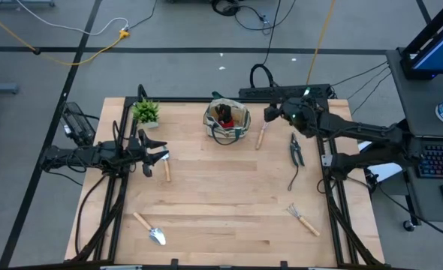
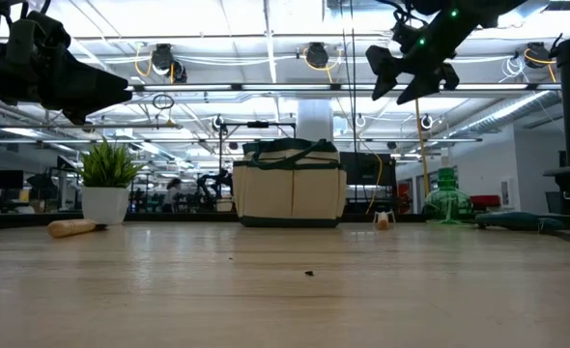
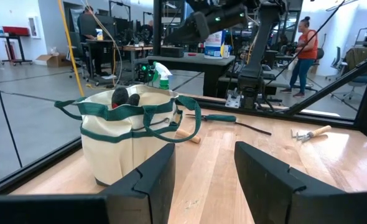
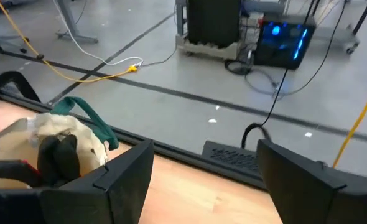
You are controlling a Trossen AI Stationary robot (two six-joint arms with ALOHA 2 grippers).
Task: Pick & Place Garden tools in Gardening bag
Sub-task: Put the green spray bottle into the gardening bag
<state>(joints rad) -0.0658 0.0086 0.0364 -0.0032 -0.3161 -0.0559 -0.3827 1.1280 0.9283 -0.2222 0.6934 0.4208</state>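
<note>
The right pincer (image 1: 270,112) hangs above the counter (image 1: 221,202) just beside the gardening bag (image 1: 227,122), on the side away from the potted plant (image 1: 146,112); its two fingers (image 4: 124,174) stand wide apart with nothing between them, and its wrist view looks past them at the bag's rim, where the red-black glove (image 4: 50,158) lies inside. The left pincer (image 1: 160,159) waits high over the counter on the plant's side of the bag, its fingers (image 3: 149,177) partly apart and empty, pointing toward the bag. The bag stands upright at the far middle of the counter, the green spray bottle (image 3: 158,74) showing behind its rim in the left wrist view. Just beside the bag, under the right pincer, lies a wooden-handled tool (image 1: 261,136). The green-handled pruning shears (image 1: 296,150) lie farther out from the bag on that same side. The hand rake (image 1: 302,217) lies well apart from the bag toward the near edge, and the trowel (image 1: 149,229) lies near that edge on the plant's side. Another wooden handle (image 1: 167,169) lies just below the left pincer.
</note>
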